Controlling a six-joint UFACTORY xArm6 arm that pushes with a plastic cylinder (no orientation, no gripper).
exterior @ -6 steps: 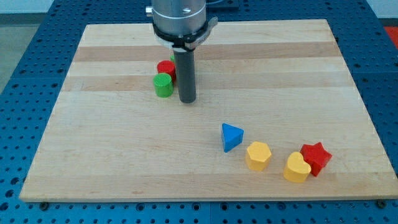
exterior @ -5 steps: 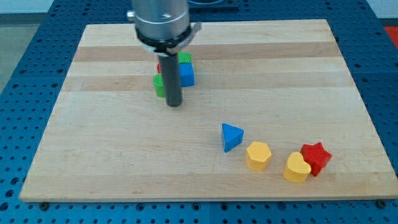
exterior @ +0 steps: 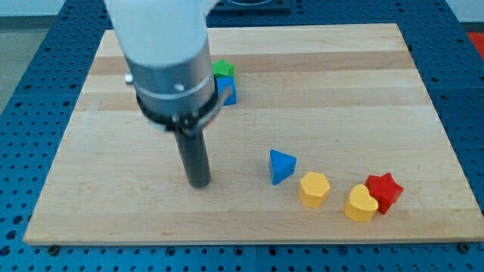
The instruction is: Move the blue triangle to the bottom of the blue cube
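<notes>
1. One arm is seen over the wooden counter (exterior: 363, 83); no pincer is fitted, so no pincer state can be told, and the arm ends in a dark rod.
2. My tip (exterior: 200, 183) is placed on the counter, to the view's left of the blue triangle (exterior: 281, 165), apart from it and a little lower in the view.
3. The blue triangle is found in the lower middle of the counter, with bare wood all round it except at its lower right.
4. The blue cube (exterior: 227, 89) is seen well above the blue triangle, toward the view's top and slightly to its left; it is partly hidden by the arm's grey body.
5. A green block (exterior: 222, 69) is seen just above the blue cube, touching or nearly touching it; its shape cannot be made out.
6. A yellow block (exterior: 314, 188), roughly six-sided, is set just beside the blue triangle at its lower right.
7. A yellow heart (exterior: 361, 203) is placed further to the right of the blue triangle, beyond the yellow block and slightly lower.
8. A red star (exterior: 385, 190) is seen furthest to the right of the blue triangle, touching the yellow heart.
</notes>
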